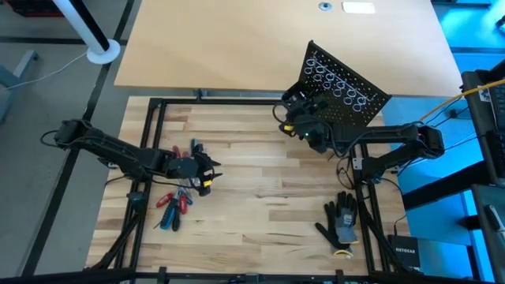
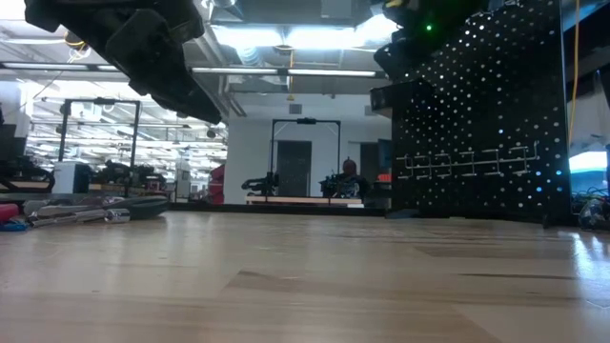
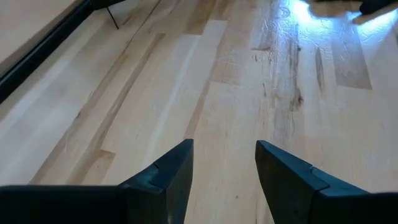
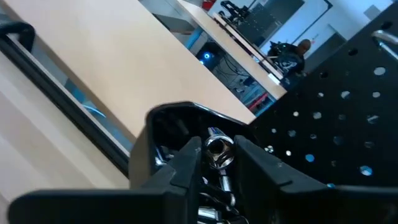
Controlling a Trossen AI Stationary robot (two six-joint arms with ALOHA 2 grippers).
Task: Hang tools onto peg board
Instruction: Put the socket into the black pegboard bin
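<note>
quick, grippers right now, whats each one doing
left gripper: open, holding nothing, over bare table.
right gripper: opening, a silver metal bit between its fingers, beside the peg board.

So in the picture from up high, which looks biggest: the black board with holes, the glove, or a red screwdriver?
1. The black perforated metal peg board, clearly the largest.
2. The black-and-grey work glove.
3. One slim red-handled screwdriver, the smallest.
The board stands tilted, so the high view may show it smaller than it really is.
</note>
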